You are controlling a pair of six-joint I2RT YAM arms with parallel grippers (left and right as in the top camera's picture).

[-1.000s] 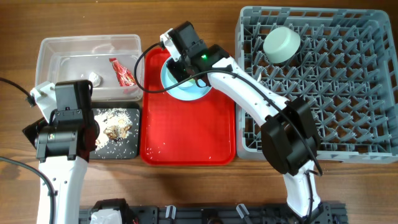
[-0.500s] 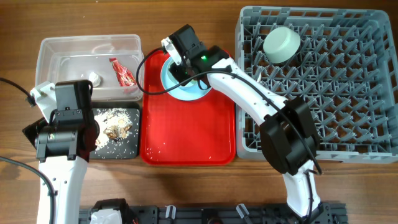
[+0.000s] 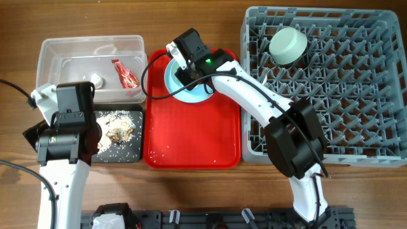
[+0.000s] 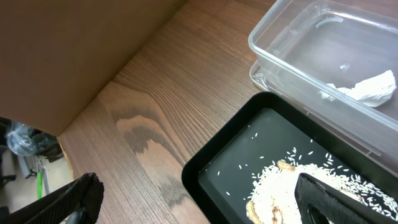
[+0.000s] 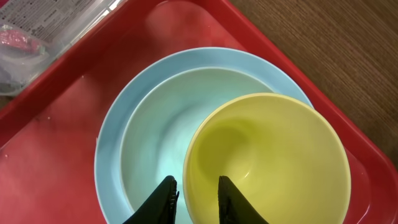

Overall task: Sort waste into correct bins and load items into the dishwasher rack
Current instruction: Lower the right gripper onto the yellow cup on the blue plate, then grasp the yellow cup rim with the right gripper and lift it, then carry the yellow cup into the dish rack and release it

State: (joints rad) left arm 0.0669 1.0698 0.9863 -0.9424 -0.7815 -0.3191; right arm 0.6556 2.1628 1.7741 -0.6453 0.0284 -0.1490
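Observation:
A small yellow cup (image 5: 267,155) stands in the light blue plate (image 5: 112,155) at the back of the flat red tray (image 3: 191,133). My right gripper (image 5: 196,199) is part open around the cup's near rim, one finger inside and one outside. In the overhead view the gripper (image 3: 183,63) hides the cup. My left gripper (image 4: 199,205) is open and empty above the near edge of the black tray (image 4: 211,162), which holds food scraps (image 4: 280,186). The clear tub (image 3: 70,63) holds a red wrapper (image 3: 125,73) and a white tissue (image 4: 367,87). The fork and spoon are out of view.
The grey dishwasher rack (image 3: 331,95) fills the right side, with the pale blue-green bowl (image 3: 288,44) upside down at its back left. The red tray lies between the bins and the rack. Bare wood table (image 4: 143,124) lies left of the black tray.
My right gripper has shifted slightly to the right over the plate. The left arm has not moved.

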